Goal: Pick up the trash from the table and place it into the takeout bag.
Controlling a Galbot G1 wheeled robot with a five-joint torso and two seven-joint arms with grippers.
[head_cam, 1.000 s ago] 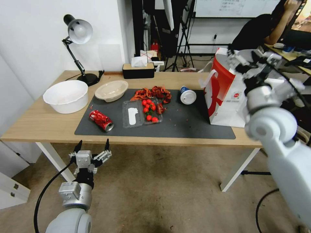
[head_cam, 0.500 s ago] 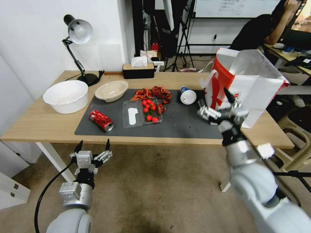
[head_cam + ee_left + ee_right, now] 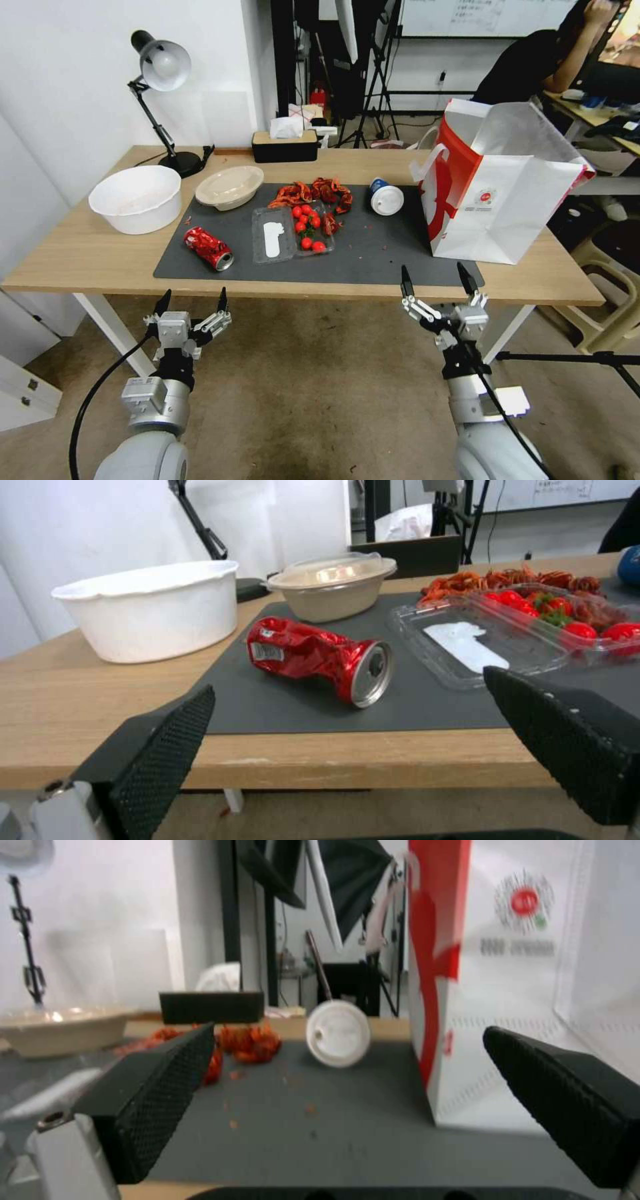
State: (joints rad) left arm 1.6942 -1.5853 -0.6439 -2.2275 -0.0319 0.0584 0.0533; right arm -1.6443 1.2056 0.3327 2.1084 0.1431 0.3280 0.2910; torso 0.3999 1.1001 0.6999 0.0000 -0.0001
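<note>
Partly the blue-white paper cup (image 3: 338,1033) looks blurred beside the takeout bag (image 3: 497,200), while left gripper (image 3: 191,300) and right gripper (image 3: 435,280) hang in front of the table (image 3: 80,253) edge, jaws spread.

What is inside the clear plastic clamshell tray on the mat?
The clear plastic clamshell tray holds red cherry tomatoes with green stems in one half and a white patch, perhaps a label, in the other. Anything beneath the tomatoes is hidden.
</note>
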